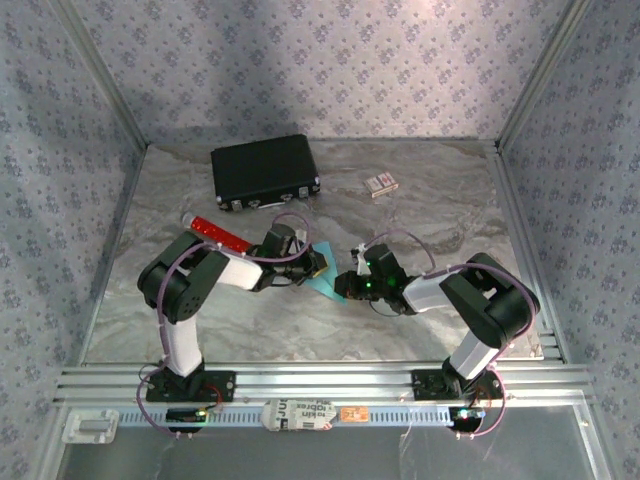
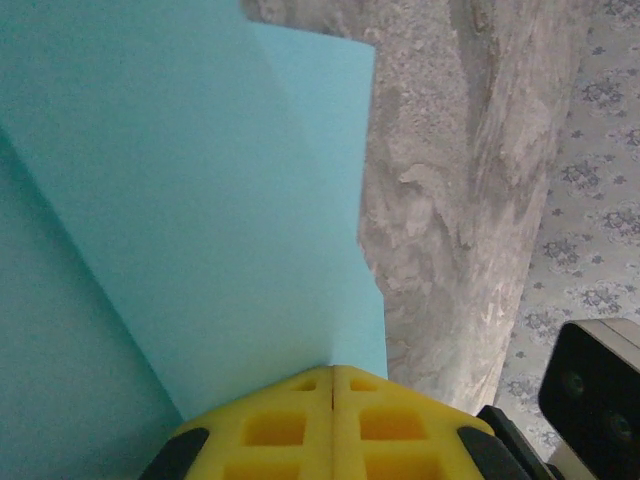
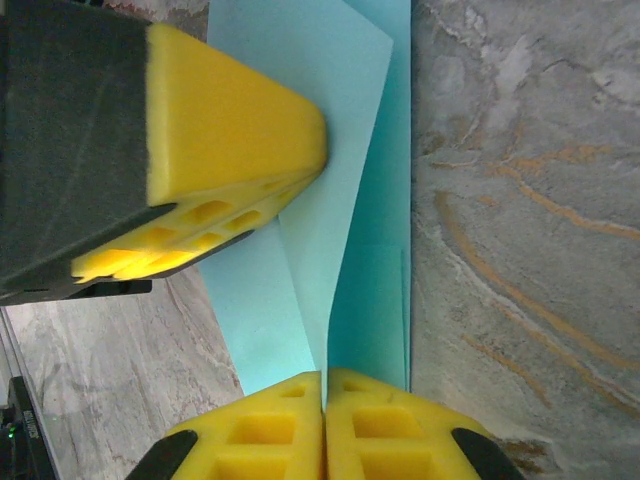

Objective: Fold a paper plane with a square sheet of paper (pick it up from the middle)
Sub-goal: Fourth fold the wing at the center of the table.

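The square sheet of paper is light cyan-blue and folded into overlapping flaps, held in my right gripper at mid table. My left gripper is shut and resting on top of the paper, its yellow pads pressed together. In the right wrist view my right gripper is shut on a crease of the paper, with the left gripper's yellow fingers lying on the sheet at upper left. From above, the left gripper and right gripper meet over the paper. I see folded layers, but no clear paper plane shape.
A black case lies at the back of the marbled table. A red tube rests beside the left arm. A small patterned card box sits at the back right. Patterned walls close in the table.
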Robot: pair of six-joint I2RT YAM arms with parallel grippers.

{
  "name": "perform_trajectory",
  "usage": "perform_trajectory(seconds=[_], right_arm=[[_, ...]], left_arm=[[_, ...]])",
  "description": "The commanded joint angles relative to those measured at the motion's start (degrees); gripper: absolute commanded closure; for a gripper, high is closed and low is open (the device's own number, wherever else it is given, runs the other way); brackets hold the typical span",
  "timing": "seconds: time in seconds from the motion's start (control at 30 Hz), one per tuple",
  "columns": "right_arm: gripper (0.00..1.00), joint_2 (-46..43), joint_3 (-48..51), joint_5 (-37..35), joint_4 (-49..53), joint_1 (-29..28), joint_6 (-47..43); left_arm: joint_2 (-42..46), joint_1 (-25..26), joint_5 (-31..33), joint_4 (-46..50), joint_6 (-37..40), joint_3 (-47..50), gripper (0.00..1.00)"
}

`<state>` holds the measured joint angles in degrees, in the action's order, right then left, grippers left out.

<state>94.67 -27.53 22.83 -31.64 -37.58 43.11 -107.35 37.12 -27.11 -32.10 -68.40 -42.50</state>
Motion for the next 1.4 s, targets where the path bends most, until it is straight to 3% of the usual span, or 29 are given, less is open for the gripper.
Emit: perform_trajectory(seconds=[0.0, 0.83, 1.37], right_arm=[[0.91, 3.8, 0.2, -0.2, 6.6, -0.7, 0.4], [0.9, 3.5, -0.1, 0.0, 6.9, -0.6, 1.1], [0.84, -4.4, 1.5, 2.4, 10.9, -0.5, 0.9]], left_arm=[[-1.1, -0.4, 0.6, 0.6, 1.2, -1.0, 0.94], [-3.7, -0.3, -1.4, 4.5, 2.2, -2.8, 0.95], [-3.2, -0.3, -1.0, 4.4, 2.3, -1.5, 0.96]])
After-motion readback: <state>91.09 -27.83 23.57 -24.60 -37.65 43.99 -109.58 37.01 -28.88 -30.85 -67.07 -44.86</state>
